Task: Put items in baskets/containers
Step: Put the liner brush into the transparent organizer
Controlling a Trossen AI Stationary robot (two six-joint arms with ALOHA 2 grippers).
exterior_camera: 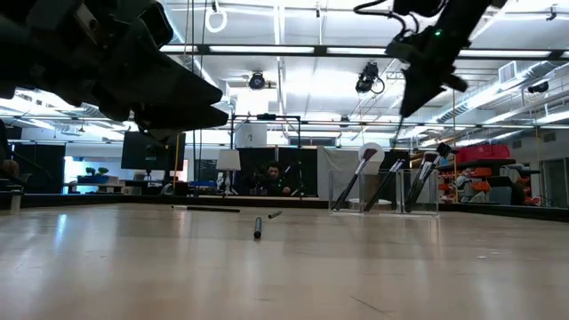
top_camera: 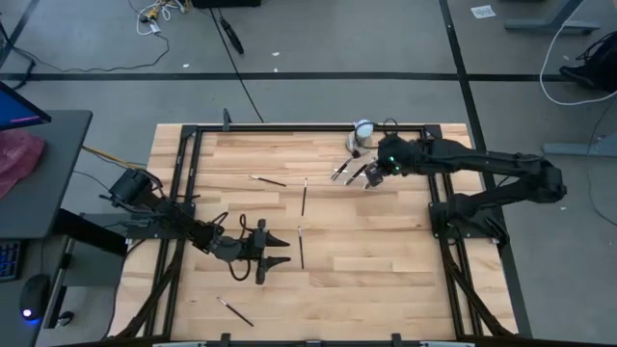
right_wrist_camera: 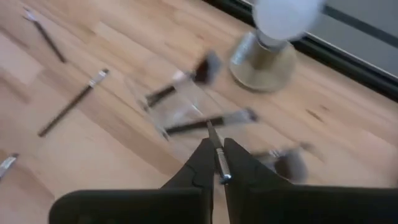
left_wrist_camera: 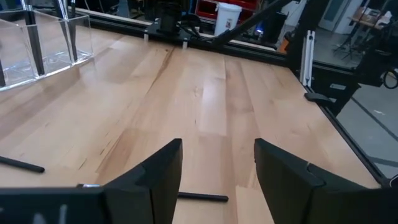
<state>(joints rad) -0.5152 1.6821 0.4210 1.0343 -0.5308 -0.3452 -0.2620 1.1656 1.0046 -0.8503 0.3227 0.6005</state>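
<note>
Four brushes [top_camera: 303, 196] loose on table [top_camera: 386, 241]; one in right hand [right_wrist_camera: 217, 163].

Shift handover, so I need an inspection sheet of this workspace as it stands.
Surface: wooden table, black frame.
Job's things: clear tray holds several brushes; loose brushes lie mid-table, one near the front edge.
Clutter: white ball on base beside the tray.
Grippers: left tool open above a brush; right tool shut on a brush above the tray.
Cables: several on the floor.
Surroundings: workshop, a person behind.
</note>
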